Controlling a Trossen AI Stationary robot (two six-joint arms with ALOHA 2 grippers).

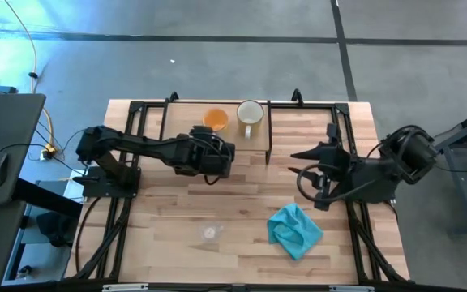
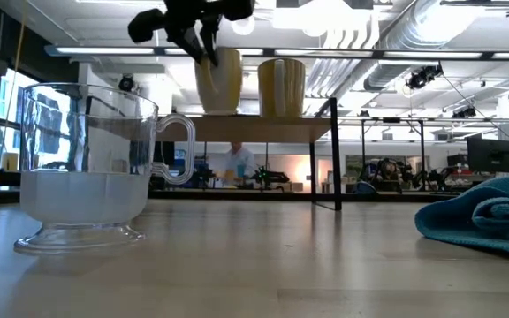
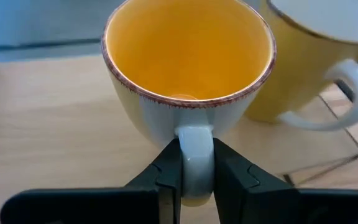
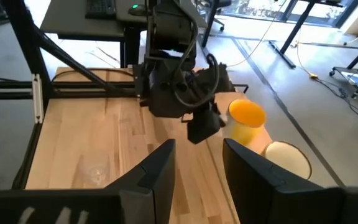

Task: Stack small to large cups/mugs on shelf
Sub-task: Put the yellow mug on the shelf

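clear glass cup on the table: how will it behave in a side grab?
The clear glass cup looks thin-walled, so probably light and easily cracked by a hard pinch. Its smooth sides may slip. It stands on a narrow flared foot, so a high push could tip it.

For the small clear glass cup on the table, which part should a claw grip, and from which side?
Probably its handle, approached from that side: the clear glass cup stands upright on a foot, alone on the table, and the loop juts out sideways.
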